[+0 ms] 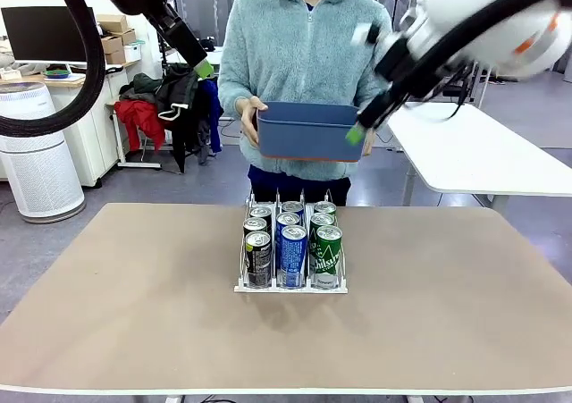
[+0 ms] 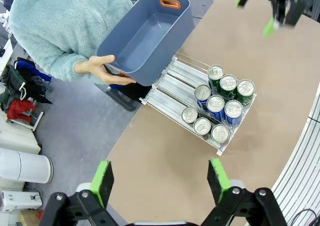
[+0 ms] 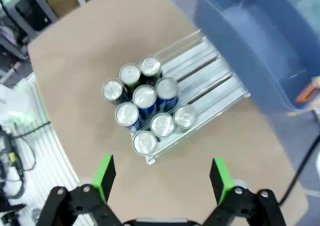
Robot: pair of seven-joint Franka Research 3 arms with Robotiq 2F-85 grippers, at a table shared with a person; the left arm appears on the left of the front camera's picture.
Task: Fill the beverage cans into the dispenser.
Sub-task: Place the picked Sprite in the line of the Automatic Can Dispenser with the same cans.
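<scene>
The rack (image 1: 290, 278) stands on the table (image 1: 134, 305), in the middle between the left and right edges and closer to the far edge than to the near one. It is a low white wire rack with three lanes. Nine cans (image 1: 293, 242) stand upright in it, three in each lane, all pushed to the end of the rack that faces the robot. From the front, the left lane holds black cans (image 1: 258, 258), the middle lane blue-and-white cans (image 1: 293, 256) and the right lane green cans (image 1: 328, 256) with white letters. The far half of each lane is bare, as the left wrist view shows (image 2: 172, 85).

A person stands at the far edge of the table and holds a blue-grey plastic bin (image 1: 308, 130) with both hands, above the far end of the rack and not touching the table. In the left wrist view the inside of the bin (image 2: 145, 38) looks bare, and one hand (image 2: 97, 68) grips its near end.

The left gripper (image 2: 162, 178) is high above the table, over its left part, with the fingers spread wide and nothing between them. The right gripper (image 3: 162, 176) is also raised high, near the right end of the bin in the front view, where it is blurred. Its fingers are spread apart too and hold nothing. Both grippers are well apart from the cans and the rack.
</scene>
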